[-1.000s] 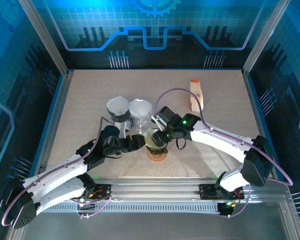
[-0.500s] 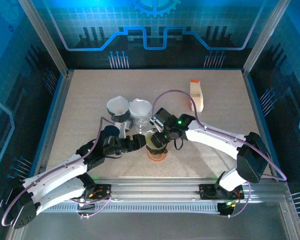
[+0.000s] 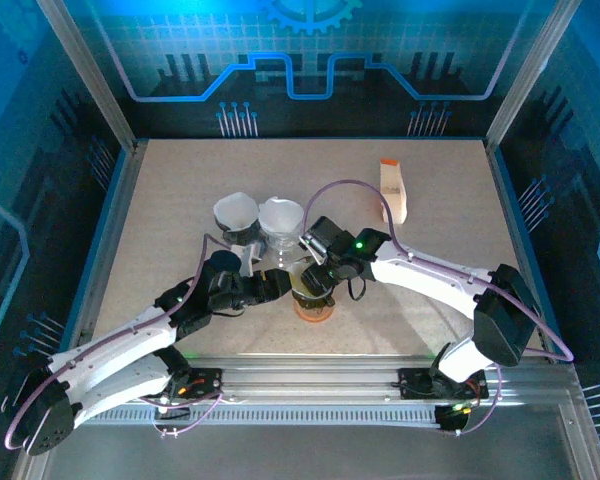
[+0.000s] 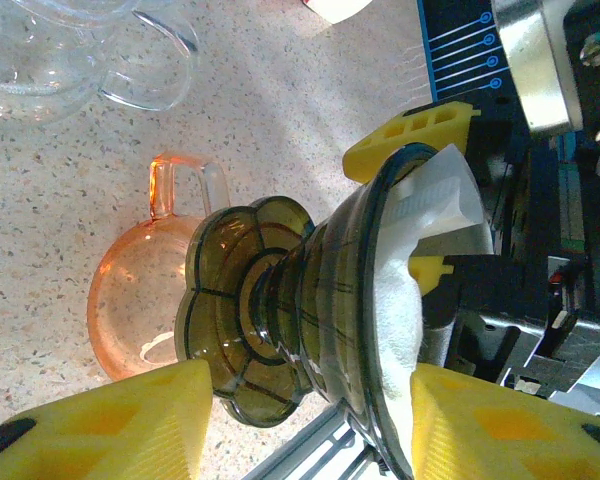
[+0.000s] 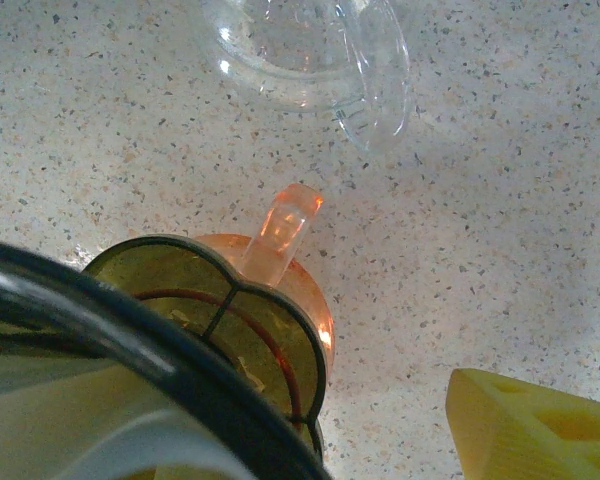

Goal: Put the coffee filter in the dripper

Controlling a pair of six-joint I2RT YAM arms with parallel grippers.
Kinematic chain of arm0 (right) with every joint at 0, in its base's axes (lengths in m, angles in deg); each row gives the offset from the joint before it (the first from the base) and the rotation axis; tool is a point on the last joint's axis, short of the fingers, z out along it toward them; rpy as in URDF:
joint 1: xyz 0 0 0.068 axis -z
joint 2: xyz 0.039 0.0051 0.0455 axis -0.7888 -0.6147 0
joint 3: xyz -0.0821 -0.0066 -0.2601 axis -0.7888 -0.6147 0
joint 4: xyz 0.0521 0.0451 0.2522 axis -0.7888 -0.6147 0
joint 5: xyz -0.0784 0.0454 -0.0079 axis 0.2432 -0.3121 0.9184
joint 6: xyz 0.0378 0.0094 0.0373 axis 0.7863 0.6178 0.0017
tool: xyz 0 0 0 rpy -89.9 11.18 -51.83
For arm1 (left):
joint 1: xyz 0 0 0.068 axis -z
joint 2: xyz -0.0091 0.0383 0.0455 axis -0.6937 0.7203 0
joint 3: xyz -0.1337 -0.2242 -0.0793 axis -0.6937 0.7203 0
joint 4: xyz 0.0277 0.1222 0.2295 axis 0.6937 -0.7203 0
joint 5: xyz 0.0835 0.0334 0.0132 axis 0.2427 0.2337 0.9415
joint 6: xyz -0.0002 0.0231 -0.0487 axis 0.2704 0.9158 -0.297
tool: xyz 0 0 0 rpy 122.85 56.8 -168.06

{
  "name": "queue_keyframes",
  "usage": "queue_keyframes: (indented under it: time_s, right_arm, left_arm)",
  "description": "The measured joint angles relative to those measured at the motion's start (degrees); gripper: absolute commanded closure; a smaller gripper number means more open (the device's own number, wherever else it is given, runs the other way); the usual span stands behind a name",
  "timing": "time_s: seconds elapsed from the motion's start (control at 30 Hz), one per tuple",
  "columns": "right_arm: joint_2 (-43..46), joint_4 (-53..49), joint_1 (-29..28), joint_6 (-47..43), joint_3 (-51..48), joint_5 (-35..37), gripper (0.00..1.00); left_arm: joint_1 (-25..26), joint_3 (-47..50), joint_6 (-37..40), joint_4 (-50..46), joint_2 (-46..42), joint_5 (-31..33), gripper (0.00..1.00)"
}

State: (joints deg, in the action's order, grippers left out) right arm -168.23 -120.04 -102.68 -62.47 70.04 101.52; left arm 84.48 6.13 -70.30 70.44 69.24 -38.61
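Observation:
The olive-green dripper [image 4: 310,290] with a flower-shaped foot is held upright above the orange cup [image 4: 140,300]. My left gripper [image 4: 305,400] is shut on it, one yellow pad against the foot and the other at the rim. The white coffee filter [image 4: 420,290] sits inside the cone, its crimped edge poking past the rim. My right gripper [image 3: 320,272] is open at the dripper's mouth: one finger [image 4: 410,135] is outside the rim, the other inside the filter. In the right wrist view a finger [image 5: 540,430] stands well off the dripper [image 5: 230,330].
A clear glass server [image 3: 280,225] and a holder of white filters [image 3: 237,212] stand just behind the cup [image 3: 315,305]. A small carton [image 3: 392,190] sits at the back right. Open tabletop lies to the left and right.
The right gripper and forearm shifted slightly down toward the dripper's mouth about a second ago. Since then both arms and the dripper have held still.

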Motion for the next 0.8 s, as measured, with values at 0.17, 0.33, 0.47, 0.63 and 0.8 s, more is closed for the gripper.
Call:
queue_keyframes:
  time_s: [0.17,0.33,0.47,0.63,0.8]
  right_arm:
    - [0.4,0.6,0.0,0.0,-0.3,0.2,0.26]
    - [3.4,2.0,0.0,0.0,-1.6,0.9,0.26]
    - [7.1,3.2,0.0,0.3,-2.1,1.5,0.25]
    - [11.1,3.7,0.1,1.3,-3.3,2.7,0.25]
    - [14.3,3.5,1.2,2.5,-6.2,3.3,0.26]
  left_arm:
    - [0.0,0.0,0.0,0.0,0.0,0.0,0.46]
    - [0.0,0.0,0.0,0.0,0.0,0.0,0.46]
    - [0.0,0.1,0.0,0.0,0.0,0.0,0.46]
    - [0.0,0.2,0.0,0.0,0.0,0.0,0.46]
    - [0.0,0.2,0.0,0.0,0.0,0.0,0.46]
